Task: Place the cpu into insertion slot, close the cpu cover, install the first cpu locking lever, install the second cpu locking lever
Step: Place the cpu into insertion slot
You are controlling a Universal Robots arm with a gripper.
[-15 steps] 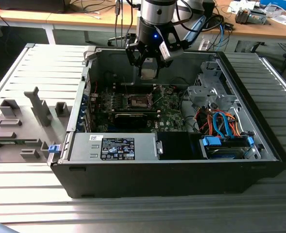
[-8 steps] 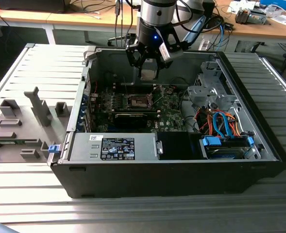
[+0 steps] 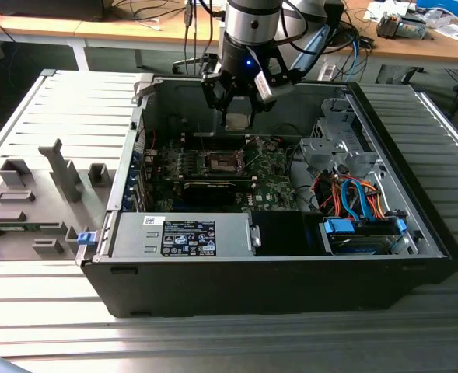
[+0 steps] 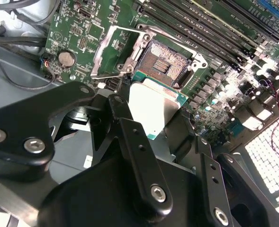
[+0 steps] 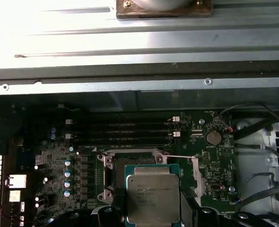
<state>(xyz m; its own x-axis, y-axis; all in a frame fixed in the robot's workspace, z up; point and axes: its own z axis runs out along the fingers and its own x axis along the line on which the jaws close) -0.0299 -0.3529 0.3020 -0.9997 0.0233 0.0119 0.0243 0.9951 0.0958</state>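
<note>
Quick status from my remote seat. The big black steel computer case (image 3: 291,287) lies open on the ribbed metal tabletop (image 3: 57,326). Inside, the glossy green motherboard (image 4: 82,28) spreads out around the insertion slot (image 4: 165,64).

The matte black tool (image 3: 236,109) hangs above the slot, its fingers clamped on opposite edges of the cpu (image 4: 154,106). So the chip is in the air over the slot, apart from it and not seated.

The cpu cover (image 4: 135,49), a thin shiny silver frame with a cut-out centre, is flipped up right beside the slot. The slot itself is bare: a dark square of fine contacts inside a silver rim.

The cpu is a flat square with a brushed grey lid on a green base.

By my read nothing's done yet: seating, cover and both levers are all left.
</note>
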